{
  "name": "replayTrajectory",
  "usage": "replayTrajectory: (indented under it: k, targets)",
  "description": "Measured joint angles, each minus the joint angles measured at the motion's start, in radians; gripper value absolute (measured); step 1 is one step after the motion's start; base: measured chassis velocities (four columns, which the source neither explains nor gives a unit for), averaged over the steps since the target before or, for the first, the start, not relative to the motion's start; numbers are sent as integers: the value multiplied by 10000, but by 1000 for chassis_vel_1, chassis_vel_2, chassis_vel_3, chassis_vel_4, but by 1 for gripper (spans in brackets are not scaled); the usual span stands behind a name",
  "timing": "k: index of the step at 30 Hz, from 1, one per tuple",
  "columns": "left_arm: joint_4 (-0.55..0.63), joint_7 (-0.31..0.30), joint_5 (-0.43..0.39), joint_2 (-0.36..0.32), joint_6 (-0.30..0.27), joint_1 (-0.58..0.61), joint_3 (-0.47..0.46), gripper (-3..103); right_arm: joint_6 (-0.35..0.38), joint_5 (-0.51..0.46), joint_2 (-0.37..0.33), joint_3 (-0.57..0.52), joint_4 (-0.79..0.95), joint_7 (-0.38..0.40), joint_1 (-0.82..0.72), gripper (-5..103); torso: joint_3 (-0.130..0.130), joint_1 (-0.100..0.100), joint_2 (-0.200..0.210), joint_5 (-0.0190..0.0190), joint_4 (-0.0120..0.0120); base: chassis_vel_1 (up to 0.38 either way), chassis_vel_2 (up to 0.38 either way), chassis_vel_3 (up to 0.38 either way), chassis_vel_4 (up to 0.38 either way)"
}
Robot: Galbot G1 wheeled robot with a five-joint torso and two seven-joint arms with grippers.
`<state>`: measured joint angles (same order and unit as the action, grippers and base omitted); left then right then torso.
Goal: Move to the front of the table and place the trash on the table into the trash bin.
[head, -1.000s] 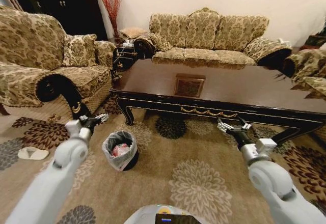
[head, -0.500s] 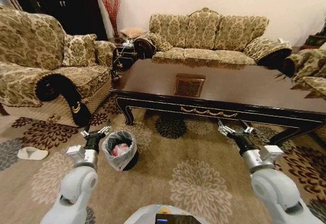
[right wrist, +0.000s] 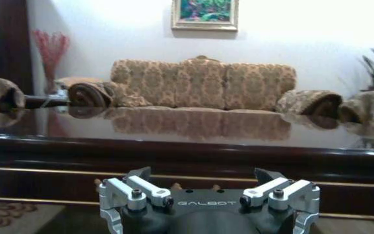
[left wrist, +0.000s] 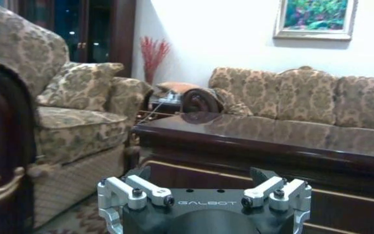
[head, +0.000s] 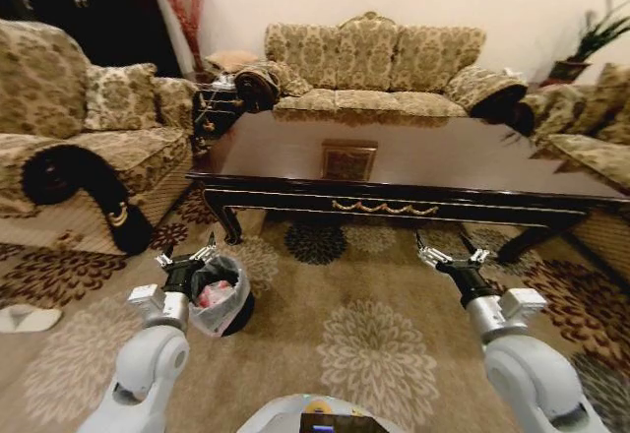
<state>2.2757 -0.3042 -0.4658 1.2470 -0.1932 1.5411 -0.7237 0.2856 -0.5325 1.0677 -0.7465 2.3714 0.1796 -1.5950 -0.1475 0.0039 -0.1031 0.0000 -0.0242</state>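
The dark glossy table (head: 443,162) with a square panel (head: 348,160) stands across the middle of the head view; its top shows no loose items. On the rug by its left front leg is the black trash bin (head: 234,307) with a pale liner, and red-and-white trash (head: 212,293) lies inside it. My left gripper (head: 187,252) is open, beside and just left of the bin's rim. My right gripper (head: 448,253) is open over the rug, short of the table's front edge. The wrist views show the left gripper (left wrist: 203,190) and the right gripper (right wrist: 208,190) facing the table (left wrist: 271,134) (right wrist: 194,129).
A patterned sofa (head: 374,64) stands behind the table, an armchair (head: 79,138) to the left and another seat (head: 591,138) to the right. A small side table (head: 219,103) fills the back-left corner. A white slipper (head: 20,317) lies on the rug at far left.
The whole head view has shifted left, so the camera has turned. My left arm has drawn back to beside the bin. The right arm has barely moved.
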Motion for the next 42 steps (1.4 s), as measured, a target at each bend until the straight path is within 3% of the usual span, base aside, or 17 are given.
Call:
replayTrajectory:
  k: [13,27,32,34,38,42]
  targets:
    - [80,-94,-132,82,72,176,-47,100,22,-18,-163,85,-64,-19,-5,100,7,0,7,-2,-6,-129,-127,113,101]
    - [40,-418,186,143,159,302,190,100,-124,-47,-227,363,-126,231,-11,100,-16,7,-27,-4,-8,-269,-280,330,337]
    - [17,-295,99,55,267,396,349,100,-156,-79,-262,273,-132,437,-7,100,-21,9,-33,9,-3,-215,-218,257,175]
    - [38,60,-421,-124,326,386,405,100,-143,-120,-163,3,-121,565,-81,100,-25,11,-36,4,-3,-44,-59,65,22]
    - [12,174,-523,-257,348,250,470,100,-260,-144,54,-347,-78,349,-285,100,-27,12,-40,-15,-5,28,35,-13,-34]
    - [9,158,-527,-297,350,223,586,100,-328,-150,147,-585,-50,272,-393,100,-29,13,-42,-3,-6,22,36,-18,-24]
